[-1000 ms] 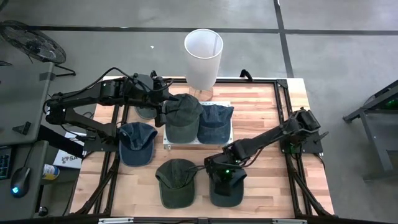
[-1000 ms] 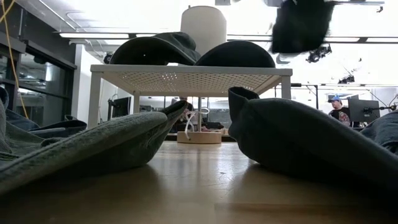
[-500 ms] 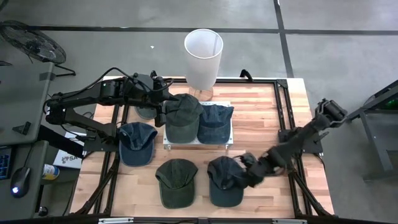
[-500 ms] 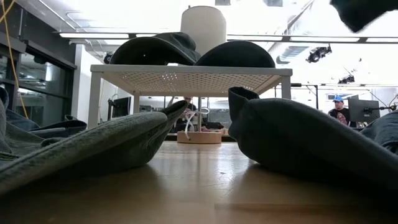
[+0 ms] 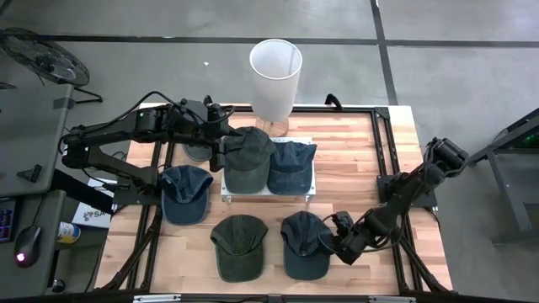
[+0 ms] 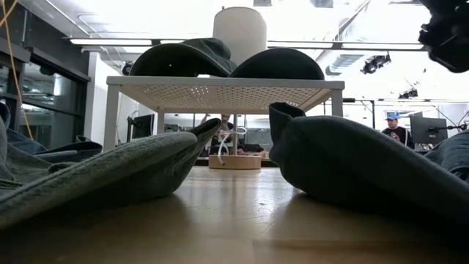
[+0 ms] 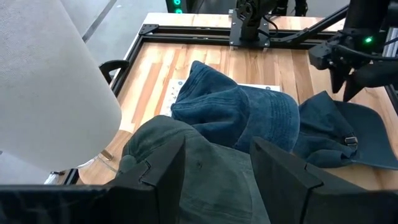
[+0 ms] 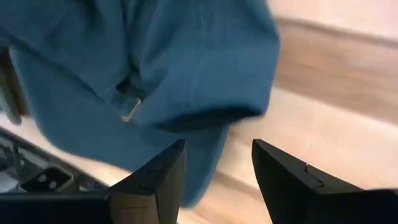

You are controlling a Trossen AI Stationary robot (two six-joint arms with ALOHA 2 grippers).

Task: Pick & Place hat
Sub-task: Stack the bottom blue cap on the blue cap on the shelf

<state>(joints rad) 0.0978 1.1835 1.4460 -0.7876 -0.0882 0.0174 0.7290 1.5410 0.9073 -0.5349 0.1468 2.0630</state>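
Note:
Two hats sit on a white rack (image 5: 311,193): a green hat (image 5: 247,158) and a blue hat (image 5: 291,166). Four more lie on the wooden table: one partly hidden by my left arm, a blue hat (image 5: 185,192) at the left, a green hat (image 5: 238,246) and a blue hat (image 5: 303,246) near the front edge. My left gripper (image 5: 226,141) stands open over the far-left side of the green hat (image 7: 205,174) on the rack. My right gripper (image 5: 338,242) is open just right of the near blue hat (image 8: 155,68), pointing down at its rim by the strap buckle (image 8: 130,112).
A tall white cylinder (image 5: 275,71) stands at the table's far edge, behind the rack. Black frame rails (image 5: 389,151) run along the table's sides. Bare wood (image 5: 354,160) lies right of the rack. A person (image 6: 398,130) sits far back in the room.
My right gripper has swung from above the near blue hat toward the table's right edge, sunk a little and rolled about its own axis. It now stands beside that hat. The hats lie as before.

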